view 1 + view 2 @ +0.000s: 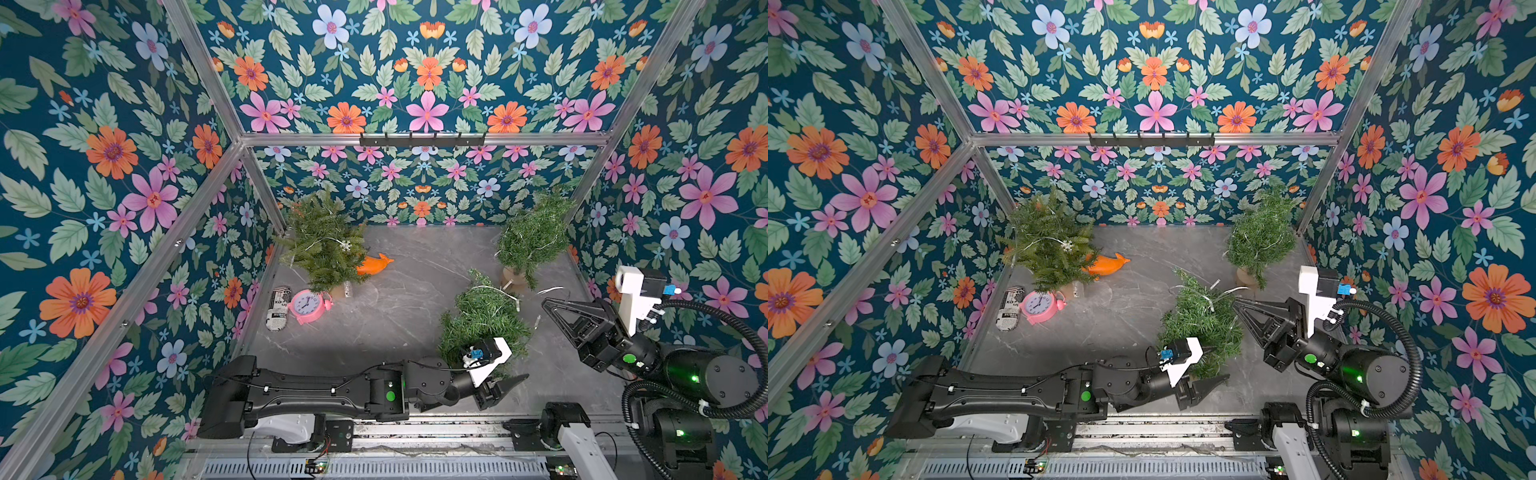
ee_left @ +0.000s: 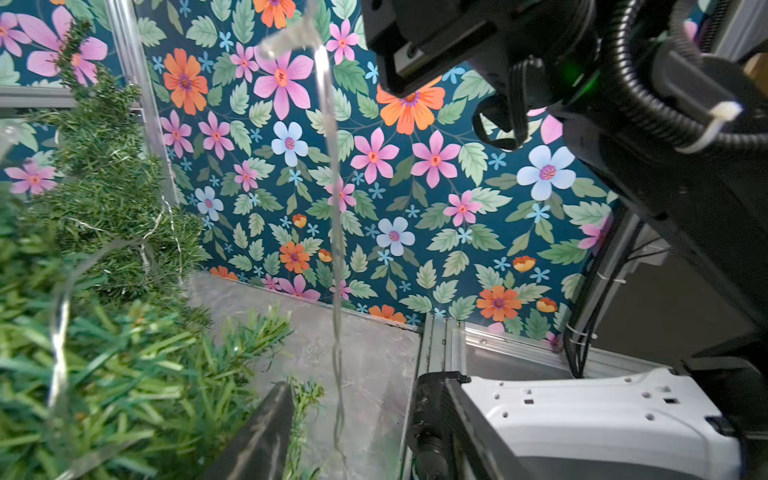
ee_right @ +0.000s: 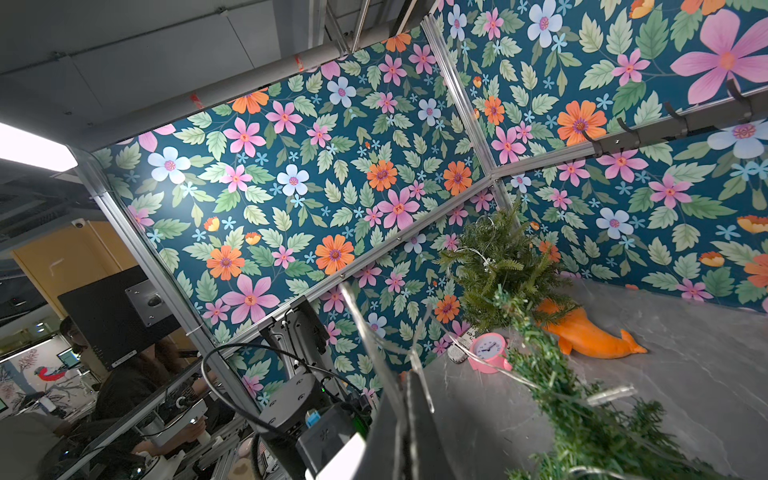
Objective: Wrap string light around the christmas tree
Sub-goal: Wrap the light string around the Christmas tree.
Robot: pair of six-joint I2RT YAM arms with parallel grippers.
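Three small green artificial fir trees are on the grey marbled tabletop; the work concerns the bushy near tree, closest to the arms. The thin clear-wire string light lies looped over the near tree's upper branches. It then runs to the right gripper, just beside the near tree's top, whose fingers are pressed together on the wire. A slack length hangs from that pinch down past the near tree's foot. The left gripper is well above that foot, at the tree's near side.

The likeliest trouble is tension: if the right gripper carries the wire round while the near tree is not steadied, the pull could tip or drag the light tree. The loops rest only on branch tips, so a sideways tug could slide them off. The hanging slack passes close to the left gripper's finger and could snag there. The wire is thin and smooth, so it may also creep through the pinch.

The left gripper is about half open, not clamped on the trunk. The near tree's base is hidden, as are the wire's far end and how many turns it makes.
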